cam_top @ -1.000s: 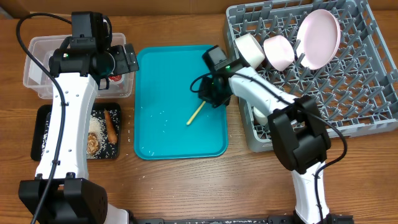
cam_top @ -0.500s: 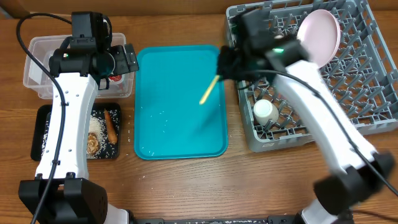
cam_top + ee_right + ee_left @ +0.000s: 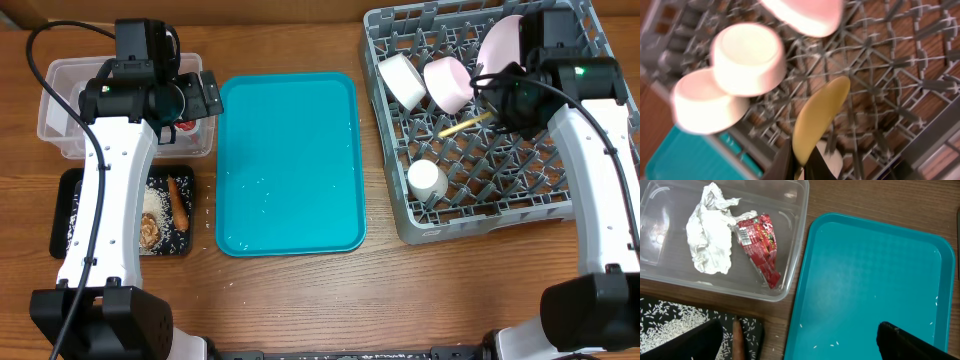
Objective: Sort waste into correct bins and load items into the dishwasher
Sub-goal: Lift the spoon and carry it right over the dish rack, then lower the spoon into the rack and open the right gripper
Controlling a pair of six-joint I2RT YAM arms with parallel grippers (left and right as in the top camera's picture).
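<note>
**Holding the yellow spoon over the rack**

Our right gripper [image 3: 497,112] is clamped tight near the bowl end of the yellow spoon [image 3: 462,125]. The spoon hangs over the grey dish rack [image 3: 400,228] in the upper right of the overhead view, with its handle end pointing left. We can't tell if it touches the pegs.

In the rack, the pink plate [image 3: 503,45] stands on edge, a white bowl [image 3: 402,80] and a pink bowl [image 3: 449,83] sit tipped beside it, and the white cup [image 3: 427,180] is lower down.

Our left gripper [image 3: 800,344] is spread wide with nothing in it, hovering where the clear tub [image 3: 782,200] meets the teal tray [image 3: 870,280]. The white paper [image 3: 710,230] and red wrapper [image 3: 760,242] lie in the tub.

The black tray [image 3: 60,215], lower left, holds rice [image 3: 155,205], the food stick [image 3: 178,203] and the brown lump [image 3: 150,232].
</note>
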